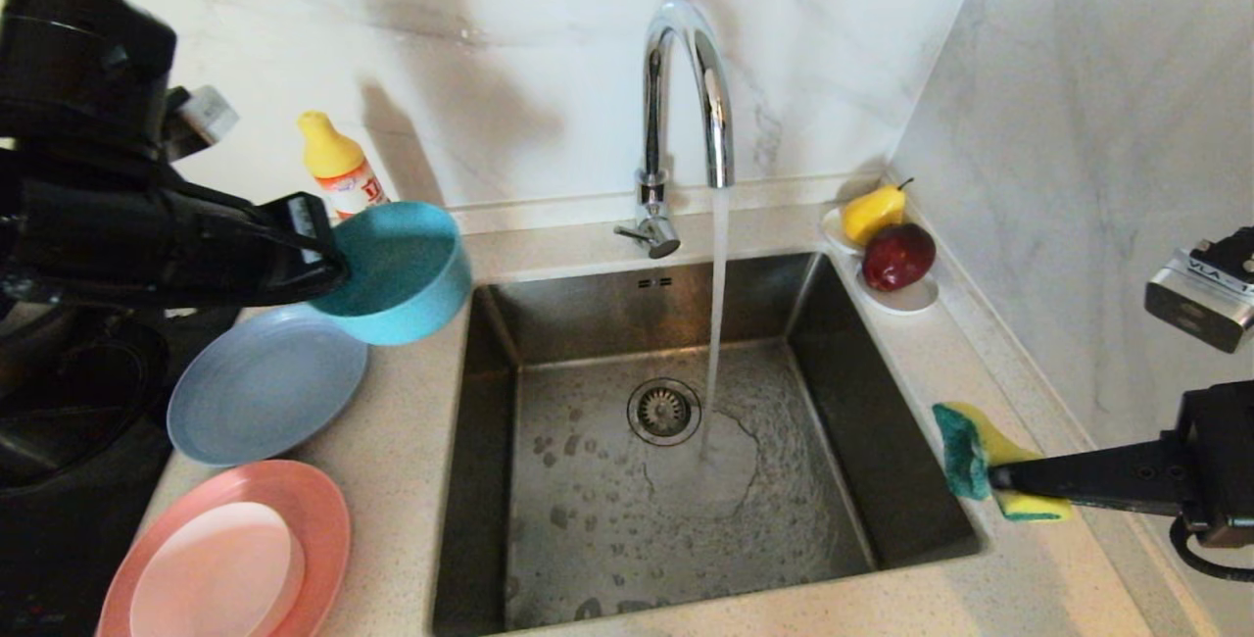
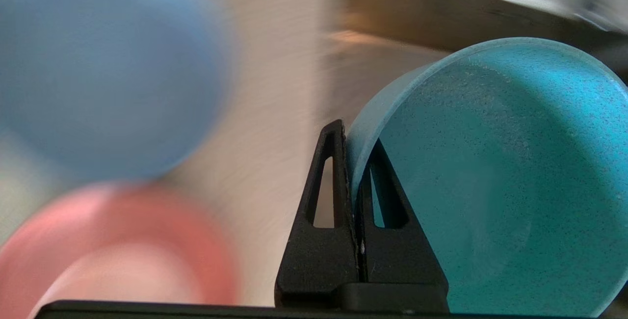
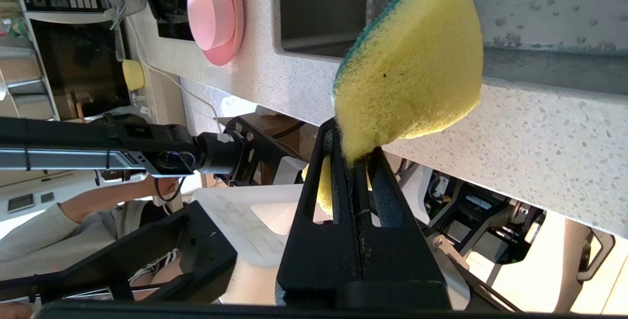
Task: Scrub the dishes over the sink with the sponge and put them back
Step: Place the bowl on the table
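While "VLA" shows on the right wrist camera (image 1: pixel 1203 296), fingers pinch sponge (image 1: pixel 985 461) and teal bowl (image 1: pixel 397 269).

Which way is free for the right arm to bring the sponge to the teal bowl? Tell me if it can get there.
Probably yes. The right gripper holds the sponge at the sink's right edge; the left gripper holds the teal bowl at the left edge. Between them only the running water stands above the basin.

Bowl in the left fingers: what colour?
Teal bowl, speckled; the left wrist view shows it best.
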Controlling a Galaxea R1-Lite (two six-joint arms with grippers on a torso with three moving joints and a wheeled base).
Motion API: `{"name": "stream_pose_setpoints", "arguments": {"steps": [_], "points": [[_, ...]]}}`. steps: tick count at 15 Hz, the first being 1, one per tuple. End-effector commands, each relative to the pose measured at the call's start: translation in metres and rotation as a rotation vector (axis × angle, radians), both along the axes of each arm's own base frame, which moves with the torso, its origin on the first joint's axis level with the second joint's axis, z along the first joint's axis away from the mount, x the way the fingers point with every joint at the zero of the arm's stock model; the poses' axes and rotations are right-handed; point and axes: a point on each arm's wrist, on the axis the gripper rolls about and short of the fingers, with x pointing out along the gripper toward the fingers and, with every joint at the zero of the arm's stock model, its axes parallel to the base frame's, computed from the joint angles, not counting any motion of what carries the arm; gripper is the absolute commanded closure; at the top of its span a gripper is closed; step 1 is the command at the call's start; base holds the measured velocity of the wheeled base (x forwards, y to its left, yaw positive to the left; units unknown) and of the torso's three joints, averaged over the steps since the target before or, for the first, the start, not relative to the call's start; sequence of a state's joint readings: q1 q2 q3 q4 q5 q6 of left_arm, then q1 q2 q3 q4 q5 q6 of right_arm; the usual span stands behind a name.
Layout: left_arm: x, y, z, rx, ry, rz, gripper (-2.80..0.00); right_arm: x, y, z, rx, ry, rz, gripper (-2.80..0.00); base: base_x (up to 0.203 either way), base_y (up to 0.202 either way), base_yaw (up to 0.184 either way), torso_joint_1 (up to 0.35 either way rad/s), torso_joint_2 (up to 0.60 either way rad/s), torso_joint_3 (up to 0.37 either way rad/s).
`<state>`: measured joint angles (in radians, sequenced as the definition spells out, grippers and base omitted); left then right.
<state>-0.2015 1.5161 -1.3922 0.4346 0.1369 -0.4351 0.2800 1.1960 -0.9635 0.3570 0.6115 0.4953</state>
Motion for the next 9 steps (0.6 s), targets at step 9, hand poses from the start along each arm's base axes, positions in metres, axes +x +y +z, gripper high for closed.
{"name": "stream_pose_setpoints", "arguments": {"steps": [9], "points": [[-0.015,0.146,-0.003,-0.083,0.103,0.622,0.00,0.002,0.001,-0.011,-0.012,0.032,0.004,0.00,0.000,0.000,0.000,0.000,0.00,0.000]]}}
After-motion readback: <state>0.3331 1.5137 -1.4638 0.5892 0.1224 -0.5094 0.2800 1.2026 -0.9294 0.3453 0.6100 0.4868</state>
